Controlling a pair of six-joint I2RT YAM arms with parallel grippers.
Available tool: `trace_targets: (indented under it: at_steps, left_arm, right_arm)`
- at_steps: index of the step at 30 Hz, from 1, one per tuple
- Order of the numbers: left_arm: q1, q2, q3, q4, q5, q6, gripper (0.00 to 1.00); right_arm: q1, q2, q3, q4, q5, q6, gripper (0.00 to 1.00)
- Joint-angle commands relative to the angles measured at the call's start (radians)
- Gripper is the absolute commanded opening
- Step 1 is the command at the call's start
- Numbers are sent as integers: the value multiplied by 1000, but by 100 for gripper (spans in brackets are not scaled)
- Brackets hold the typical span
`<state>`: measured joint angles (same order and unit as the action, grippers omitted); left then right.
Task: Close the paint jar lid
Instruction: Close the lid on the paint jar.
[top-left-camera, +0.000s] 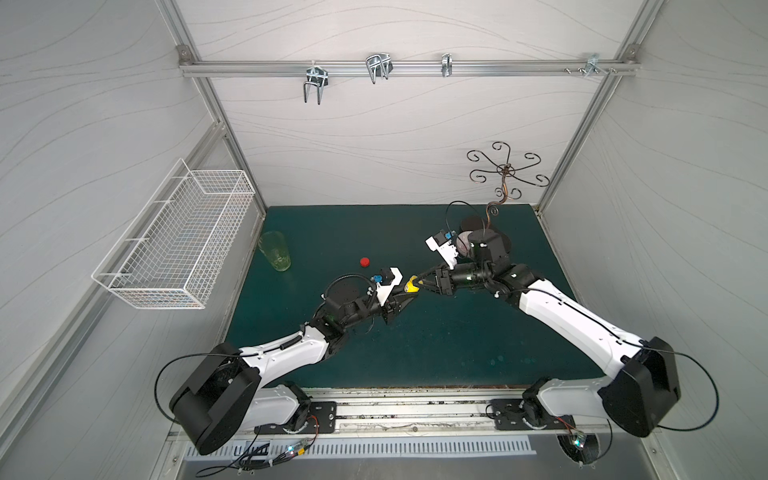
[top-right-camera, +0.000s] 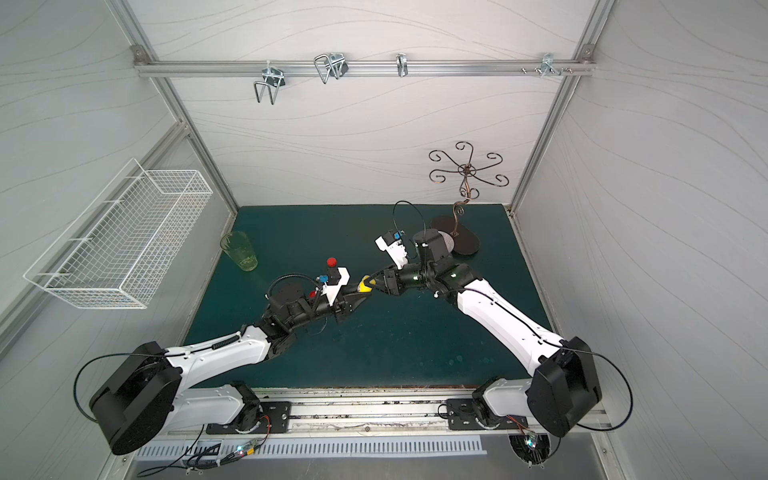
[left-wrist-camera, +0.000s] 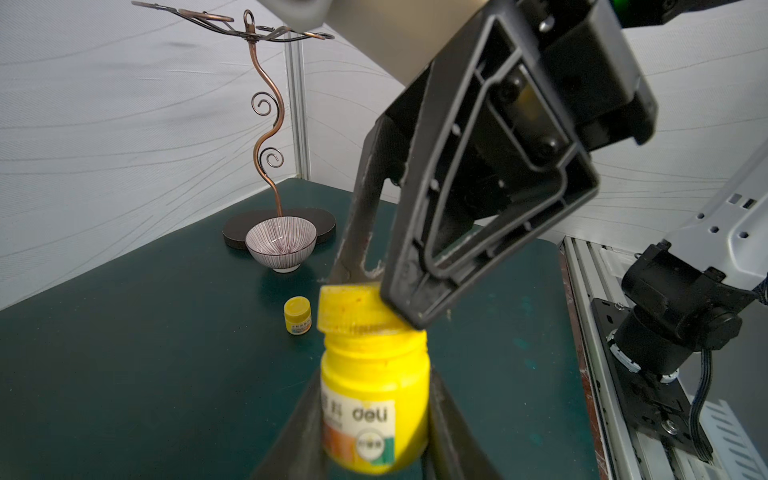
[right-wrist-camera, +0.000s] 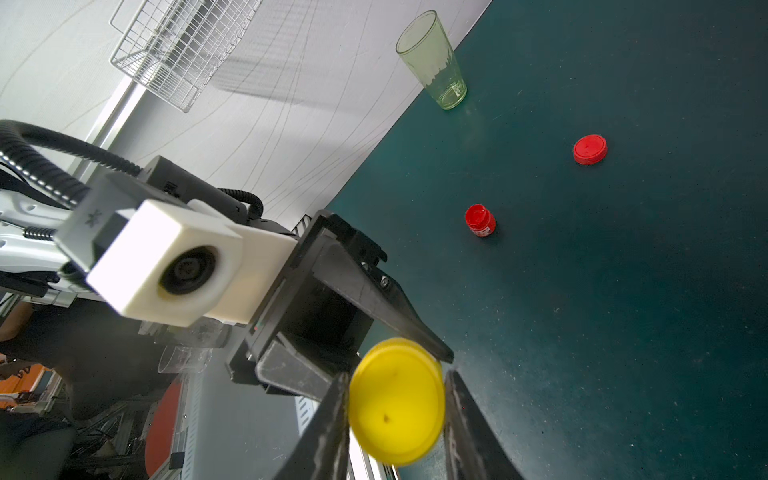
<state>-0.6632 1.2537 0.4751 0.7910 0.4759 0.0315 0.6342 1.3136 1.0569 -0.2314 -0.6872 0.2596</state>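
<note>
item 1, yellow paint jar (left-wrist-camera: 374, 374): plastic, upright, held off the green mat (top-left-camera: 415, 353) near its middle, between the two arms. the white label (left-wrist-camera: 365, 424) reads "deli"; the characters beside it are too blurred to read. there is a round white mark below, with orange and teal bands. contents not visible.
item 2, yellow lid (right-wrist-camera: 397, 401): sits tilted on the mouth of the jar, one edge raised, not seated flat. no writing on top.
item 3, left gripper (left-wrist-camera: 372, 380): jaws closed on the body of the yellow paint jar, one finger on each side.
item 4, right gripper (right-wrist-camera: 397, 376): jaws closed on the rim of the yellow lid from above.
item 5, small yellow jar (left-wrist-camera: 297, 316): capped, stands on the mat beyond the held jar. label print too small to read.
item 6, red jar (right-wrist-camera: 480, 221): stands on the mat, mouth looks uncovered. white label unreadable.
item 7, red lid (right-wrist-camera: 590, 149): lies flat on the mat, well apart from the red jar.
item 8, striped bowl (left-wrist-camera: 280, 245): upright, in front of the base of the copper stand (left-wrist-camera: 266, 124).
item 9, green glass tumbler (top-left-camera: 275, 251): upright at the mat's left edge.
item 10, white wire basket (top-left-camera: 174, 245): hung on the left wall.
</note>
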Motion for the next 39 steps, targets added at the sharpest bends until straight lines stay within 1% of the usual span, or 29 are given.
trace_targets:
  at_steps: [1, 13, 16, 23, 32, 39]
  left_arm:
    - [-6, -3, 80, 90, 8, 16, 25]
    - [-6, -18, 103, 69, 12, 11, 23]
    - [-6, -25, 109, 51, 14, 7, 22]
    - [-6, -48, 123, -17, 27, 19, 13]
    - [-6, -58, 143, -65, 35, 17, 10]
    - [-4, -77, 160, -102, 46, 10, 9]
  right_arm:
    - [45, 17, -25, -14, -55, -29, 29]
    - [66, 15, -57, -20, -100, -106, 28]
    - [68, 18, -59, -39, -89, -140, 28]
    - [68, 27, -72, -62, -57, -203, 28]
    - [97, 38, -80, -72, -26, -252, 28]
    - [115, 26, -118, -40, -37, -269, 29]
